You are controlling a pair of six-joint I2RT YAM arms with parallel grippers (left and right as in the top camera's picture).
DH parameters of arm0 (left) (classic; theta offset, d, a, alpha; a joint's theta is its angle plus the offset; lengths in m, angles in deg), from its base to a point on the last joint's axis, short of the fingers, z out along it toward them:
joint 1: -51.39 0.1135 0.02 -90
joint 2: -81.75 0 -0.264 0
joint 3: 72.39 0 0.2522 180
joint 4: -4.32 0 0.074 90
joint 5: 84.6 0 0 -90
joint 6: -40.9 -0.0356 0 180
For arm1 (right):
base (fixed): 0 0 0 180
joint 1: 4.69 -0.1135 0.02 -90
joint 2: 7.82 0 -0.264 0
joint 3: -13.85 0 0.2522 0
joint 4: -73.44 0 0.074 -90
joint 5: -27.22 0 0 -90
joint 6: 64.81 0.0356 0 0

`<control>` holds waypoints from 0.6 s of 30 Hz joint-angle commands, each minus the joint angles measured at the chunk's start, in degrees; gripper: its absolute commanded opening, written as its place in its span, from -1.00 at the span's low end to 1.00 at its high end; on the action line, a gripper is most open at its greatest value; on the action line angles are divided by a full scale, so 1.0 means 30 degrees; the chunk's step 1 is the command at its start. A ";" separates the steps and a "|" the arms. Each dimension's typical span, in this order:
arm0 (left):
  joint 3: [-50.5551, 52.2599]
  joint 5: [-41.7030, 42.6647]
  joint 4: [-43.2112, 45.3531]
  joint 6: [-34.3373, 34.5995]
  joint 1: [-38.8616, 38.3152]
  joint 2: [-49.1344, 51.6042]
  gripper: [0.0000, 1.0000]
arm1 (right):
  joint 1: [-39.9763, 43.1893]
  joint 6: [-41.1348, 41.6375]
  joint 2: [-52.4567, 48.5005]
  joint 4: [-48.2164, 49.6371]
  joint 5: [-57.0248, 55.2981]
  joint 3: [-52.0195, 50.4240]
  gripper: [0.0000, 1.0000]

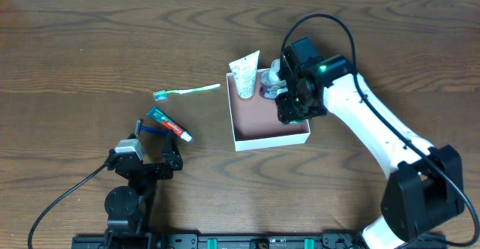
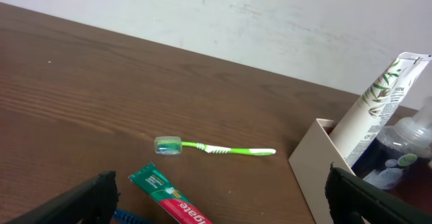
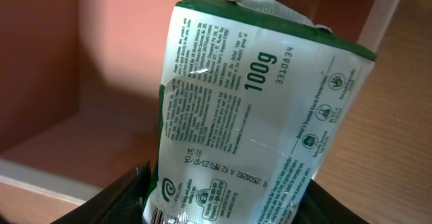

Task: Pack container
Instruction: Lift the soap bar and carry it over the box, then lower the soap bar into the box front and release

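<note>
Overhead and wrist views. The box [image 1: 270, 141] sits mid-table [image 1: 75, 54], open side up; a white tube [image 1: 245, 75] and a bottle [image 1: 270, 80] stand at its far edge. The right gripper [image 1: 294, 103], over the box's right side, grasps a green-and-white packet [image 3: 250, 116]. The left gripper [image 1: 159, 148] stands released near the toothpaste [image 1: 169, 124]; the toothbrush [image 1: 187, 91] lies left of the box
</note>
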 commanded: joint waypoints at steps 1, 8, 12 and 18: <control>0.0576 0.0197 -0.0189 -0.0328 0.0080 -0.0109 0.96 | -0.0102 0.0364 -0.0342 0.0386 -0.0641 0.0226 -0.13; 0.0576 0.0197 -0.0189 -0.0328 0.0080 -0.0109 0.96 | -0.0095 0.0364 -0.0692 0.0860 -0.0940 0.0226 0.22; 0.0576 0.0197 -0.0189 -0.0328 0.0080 -0.0109 0.96 | -0.0095 0.0364 -0.0692 0.0816 -0.1056 0.0226 0.31; 0.0576 0.0197 -0.0189 -0.0328 0.0080 -0.0109 0.96 | -0.0095 0.0364 -0.0692 0.0532 -0.1056 0.0226 0.42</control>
